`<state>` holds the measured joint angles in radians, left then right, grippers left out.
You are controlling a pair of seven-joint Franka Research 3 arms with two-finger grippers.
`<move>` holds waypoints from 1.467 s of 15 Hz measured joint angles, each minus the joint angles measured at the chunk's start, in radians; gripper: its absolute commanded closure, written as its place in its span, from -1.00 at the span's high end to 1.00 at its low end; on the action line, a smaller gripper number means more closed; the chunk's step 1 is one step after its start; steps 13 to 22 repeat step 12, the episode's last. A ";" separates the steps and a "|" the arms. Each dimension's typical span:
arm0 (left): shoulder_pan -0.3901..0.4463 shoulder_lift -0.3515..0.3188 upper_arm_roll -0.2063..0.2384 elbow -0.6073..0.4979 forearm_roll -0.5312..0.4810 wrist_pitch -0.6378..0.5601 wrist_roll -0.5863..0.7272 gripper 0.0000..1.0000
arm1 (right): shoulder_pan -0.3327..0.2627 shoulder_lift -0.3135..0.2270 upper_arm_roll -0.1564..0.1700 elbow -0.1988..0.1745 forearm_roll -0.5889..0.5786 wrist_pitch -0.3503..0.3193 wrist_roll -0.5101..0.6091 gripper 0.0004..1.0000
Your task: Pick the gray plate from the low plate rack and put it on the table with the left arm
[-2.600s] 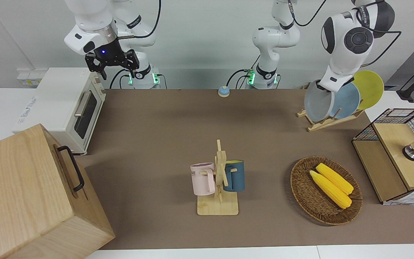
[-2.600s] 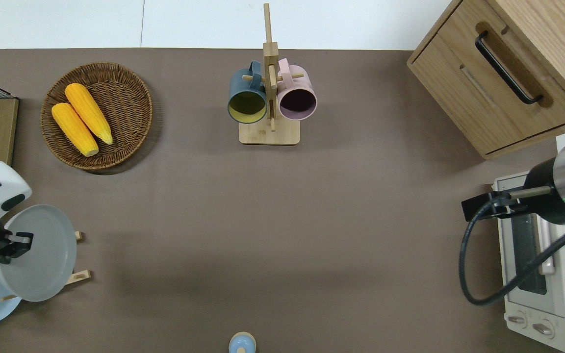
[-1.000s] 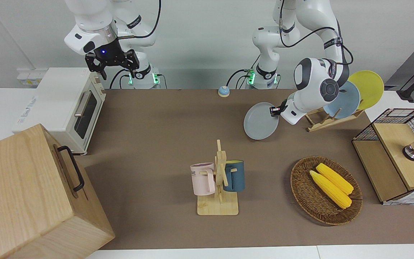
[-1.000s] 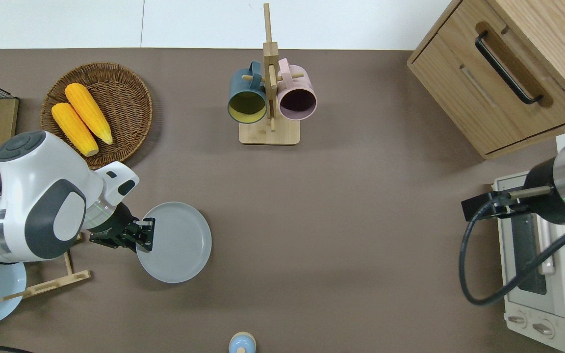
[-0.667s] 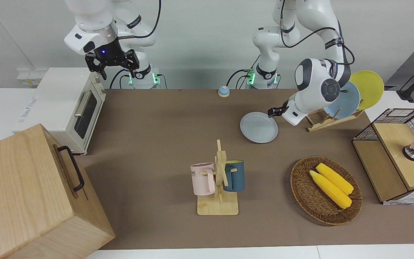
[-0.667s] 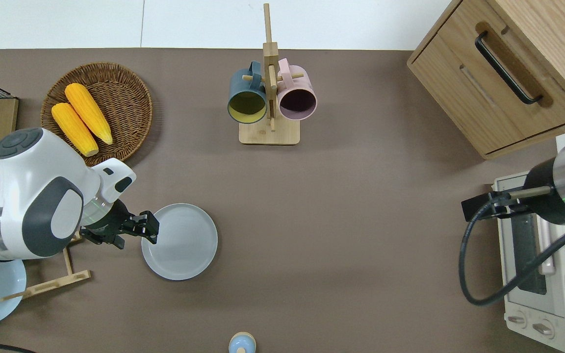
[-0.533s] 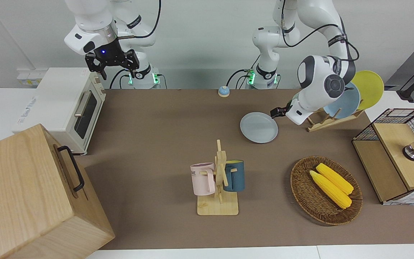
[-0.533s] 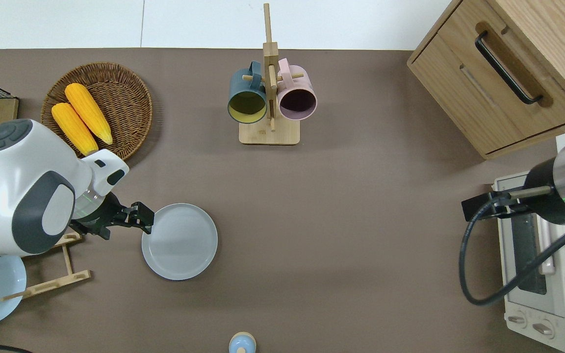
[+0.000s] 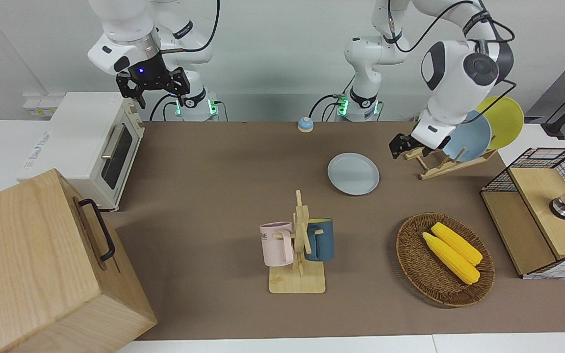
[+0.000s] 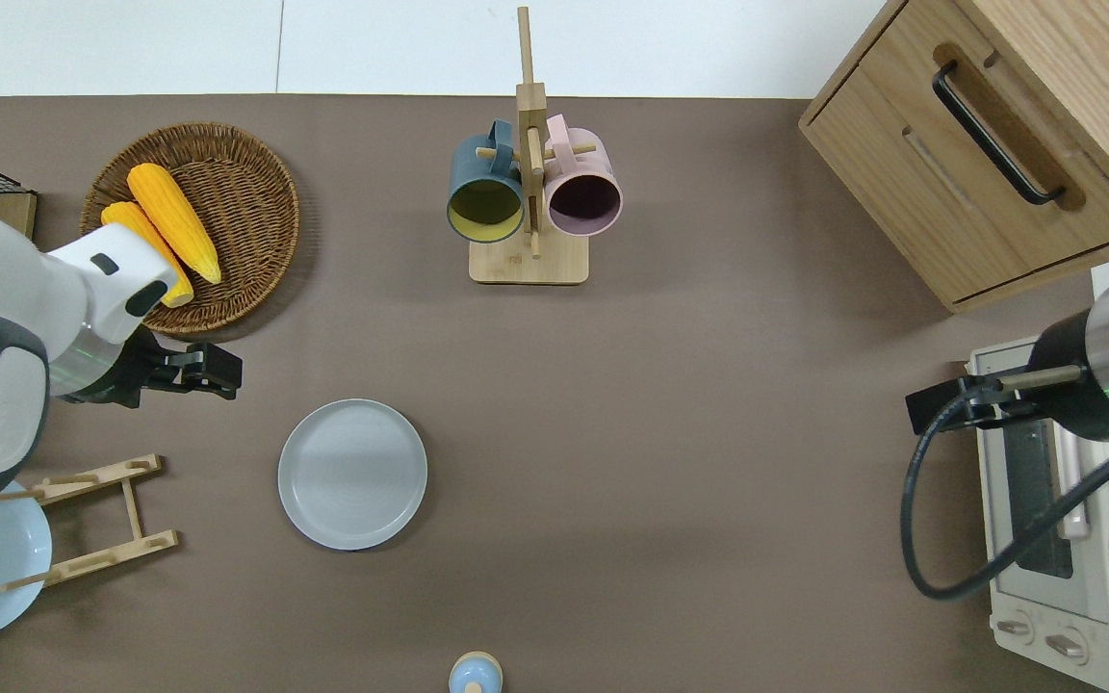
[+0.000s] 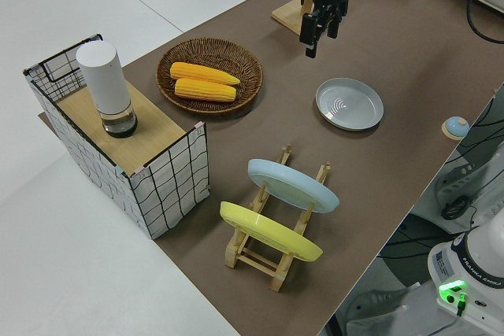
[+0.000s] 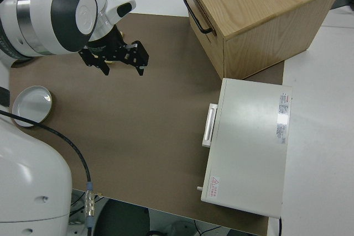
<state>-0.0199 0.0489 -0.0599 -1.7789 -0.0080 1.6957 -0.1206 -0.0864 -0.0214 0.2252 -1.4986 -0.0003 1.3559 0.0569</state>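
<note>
The gray plate (image 9: 353, 173) lies flat on the brown table (image 9: 223, 196), beside the low plate rack (image 9: 440, 165) toward the right arm's end; it also shows in the overhead view (image 10: 352, 474) and the left side view (image 11: 349, 103). The rack (image 10: 92, 520) holds a blue plate (image 9: 470, 137) and a yellow plate (image 9: 503, 120). My left gripper (image 10: 225, 375) is open and empty, up in the air over the table between the rack and the corn basket, apart from the plate. My right arm is parked, its gripper (image 9: 154, 92) open.
A wicker basket (image 10: 251, 226) with two corn cobs lies farther from the robots than the rack. A mug stand (image 10: 528, 192) with two mugs, a wooden drawer box (image 10: 988, 144), a toaster oven (image 10: 1045, 539), a wire-sided box (image 9: 547, 196) and a small blue bell (image 9: 305, 124) stand around.
The left gripper carried the gray plate from the rack, laid it flat on the table, let go, then drew back and rose away from it. The right arm has not moved.
</note>
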 measured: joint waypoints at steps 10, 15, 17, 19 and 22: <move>-0.001 -0.024 -0.002 0.205 0.002 -0.081 0.006 1.00 | 0.000 0.000 0.000 0.000 0.000 0.000 0.000 0.97; -0.001 -0.022 -0.003 0.204 0.002 -0.081 0.006 1.00 | 0.000 0.000 0.000 0.000 0.000 0.000 0.000 0.97; -0.001 -0.022 -0.003 0.204 0.002 -0.081 0.006 1.00 | 0.000 0.000 0.000 0.000 0.000 0.000 0.000 0.97; -0.001 -0.022 -0.003 0.204 0.002 -0.081 0.006 1.00 | 0.000 0.000 0.000 0.000 0.000 0.000 0.000 0.97; -0.001 -0.022 -0.003 0.204 0.002 -0.081 0.006 1.00 | 0.000 0.000 0.000 0.000 0.000 0.000 0.000 0.97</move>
